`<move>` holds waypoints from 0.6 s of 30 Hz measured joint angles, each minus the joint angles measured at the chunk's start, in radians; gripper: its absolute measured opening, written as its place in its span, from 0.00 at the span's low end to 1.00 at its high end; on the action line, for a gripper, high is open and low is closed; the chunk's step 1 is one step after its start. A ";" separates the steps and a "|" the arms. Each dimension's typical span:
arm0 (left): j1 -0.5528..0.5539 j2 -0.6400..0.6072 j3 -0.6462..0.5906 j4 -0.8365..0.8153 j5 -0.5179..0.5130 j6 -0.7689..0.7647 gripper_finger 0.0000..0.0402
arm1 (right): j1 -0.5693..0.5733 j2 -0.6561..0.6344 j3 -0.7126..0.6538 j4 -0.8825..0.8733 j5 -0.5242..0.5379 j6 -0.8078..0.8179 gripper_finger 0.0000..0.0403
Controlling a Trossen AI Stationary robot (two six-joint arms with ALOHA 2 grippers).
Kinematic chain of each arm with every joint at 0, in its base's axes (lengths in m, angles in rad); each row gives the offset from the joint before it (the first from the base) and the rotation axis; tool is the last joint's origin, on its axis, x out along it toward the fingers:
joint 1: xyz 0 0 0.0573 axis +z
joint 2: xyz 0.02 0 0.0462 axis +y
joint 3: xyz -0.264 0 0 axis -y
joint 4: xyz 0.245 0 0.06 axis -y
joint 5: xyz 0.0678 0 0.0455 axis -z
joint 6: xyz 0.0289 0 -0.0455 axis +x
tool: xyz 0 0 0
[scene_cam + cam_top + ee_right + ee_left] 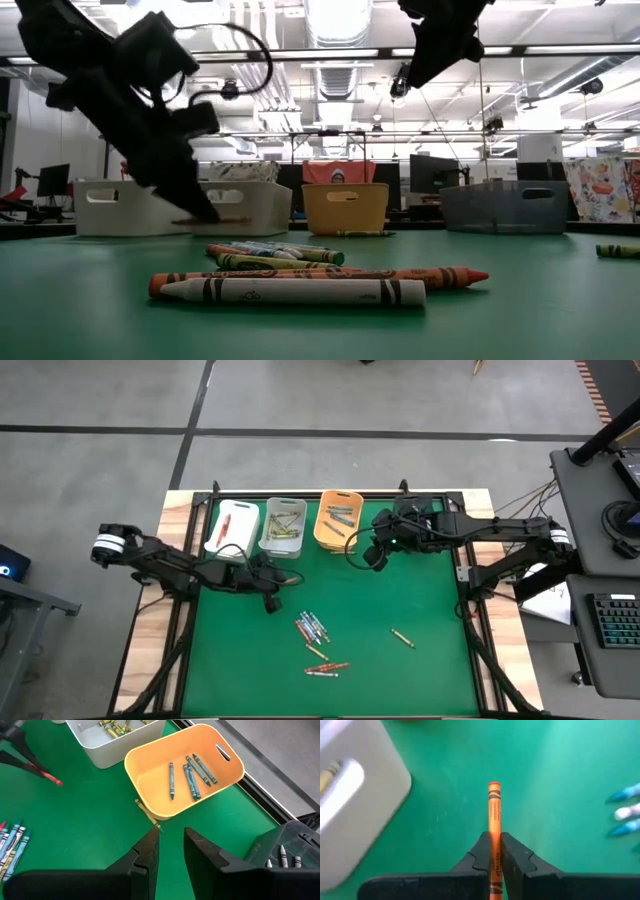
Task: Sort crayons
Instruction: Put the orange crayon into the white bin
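**A:** Start at the left. What is there?

**B:** Take the orange bin at the back of the green mat as the landmark. Well left of it is a white bin with two red crayons in it. Between the two stands a grey bin with yellowish crayons. So each bin seems to take one colour.

**A:** And the left arm?

**B:** The left gripper is in front of the grey bin, left of the orange one. It is clenched on an orange-red crayon, pinched along its length with the tip poking out ahead, probably so it can be carried to a bin.

**A:** Which bin?

**B:** I would guess the white one, where the red ones lie, but that is only a guess.

**A:** Further right?

**B:** In front of the orange bin, toward the near edge, the unsorted pile of crayons is still waiting. The orange bin itself holds blue crayons. Just beside its right end hangs the right gripper, fingers parted and holding nothing. One stray crayon lies against the bin's outer wall, just ahead of those fingers. Another lone crayon lies right of the pile.
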 joint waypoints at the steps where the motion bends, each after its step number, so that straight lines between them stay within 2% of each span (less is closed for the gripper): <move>1: -0.002 -0.019 0.000 0.003 -0.001 0.006 0.01 | 0.000 0.000 -0.002 0.002 0.000 0.000 0.20; 10: -0.004 -0.229 0.002 -0.019 -0.020 0.053 0.00 | 0.011 0.000 -0.071 0.085 -0.002 -0.013 0.20; 13: -0.003 -0.331 0.010 -0.088 -0.080 0.054 0.00 | 0.013 0.000 -0.090 0.098 -0.002 -0.006 0.20; 18: 0.004 -0.484 0.101 -0.341 -0.252 0.043 0.00 | 0.013 0.000 -0.117 0.113 -0.002 0.000 0.20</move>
